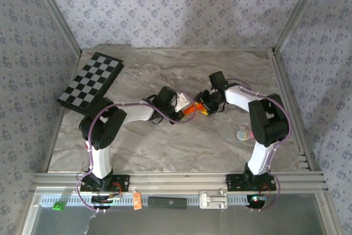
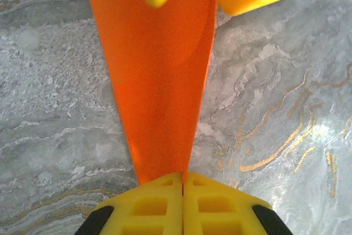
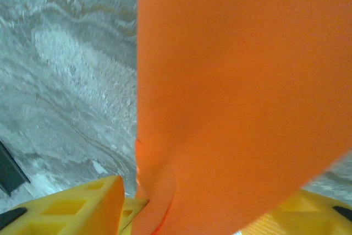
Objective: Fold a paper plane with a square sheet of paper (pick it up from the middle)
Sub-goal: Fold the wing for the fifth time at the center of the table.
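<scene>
Marble table | paper plane clamped in left claw | right claw possibly gripping

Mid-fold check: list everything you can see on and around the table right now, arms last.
paper sheet: one, bright orange, creased to a point, mid-table between both grippers.
checkerboard: one, black and white, far left of the table.
small round object: one, pale, on the table beside the right arm; too small to name.
table: one, grey marbled top.
left gripper: one, yellow fingers, shut on the sheet's narrow tip.
right gripper: one, yellow fingers, at the sheet's wide end; grip unclear.
</scene>
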Controlling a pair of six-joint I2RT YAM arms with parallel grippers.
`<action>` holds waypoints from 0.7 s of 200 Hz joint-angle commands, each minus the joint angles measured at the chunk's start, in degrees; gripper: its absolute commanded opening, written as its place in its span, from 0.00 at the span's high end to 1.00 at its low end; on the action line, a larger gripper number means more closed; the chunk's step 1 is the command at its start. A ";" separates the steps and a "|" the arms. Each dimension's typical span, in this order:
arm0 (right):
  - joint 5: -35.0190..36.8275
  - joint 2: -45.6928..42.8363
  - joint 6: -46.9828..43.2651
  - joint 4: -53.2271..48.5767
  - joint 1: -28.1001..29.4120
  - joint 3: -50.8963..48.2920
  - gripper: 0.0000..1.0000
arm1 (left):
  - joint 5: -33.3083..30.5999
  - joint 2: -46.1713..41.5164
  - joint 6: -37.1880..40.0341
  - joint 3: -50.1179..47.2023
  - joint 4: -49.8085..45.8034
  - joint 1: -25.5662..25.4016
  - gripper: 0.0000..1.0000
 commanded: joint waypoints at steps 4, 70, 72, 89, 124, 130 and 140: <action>1.76 -4.22 -5.38 -0.95 -2.06 0.94 0.38 | 4.89 -0.48 -4.35 2.96 -4.68 1.02 0.94; 5.87 -11.46 -11.53 3.88 -5.45 -3.93 0.34 | 13.15 2.81 -11.55 9.71 -13.17 2.56 0.99; 5.94 -11.64 -11.53 4.11 -5.48 -4.18 0.34 | 13.27 2.89 -11.71 9.82 -13.24 2.57 0.99; 5.82 -12.77 -11.15 6.46 -5.73 -6.18 0.34 | 13.69 3.77 -12.57 10.39 -13.97 2.43 0.99; 6.06 -14.09 -10.49 9.13 -5.89 -8.80 0.34 | 12.90 4.80 -13.10 10.46 -14.43 2.35 1.00; 6.04 -14.12 -10.39 9.21 -5.84 -8.99 0.34 | 12.75 4.88 -13.19 10.38 -14.39 2.25 1.00; 6.03 -14.28 -10.30 9.63 -5.87 -9.35 0.34 | 12.59 5.25 -13.12 10.52 -14.89 2.01 1.00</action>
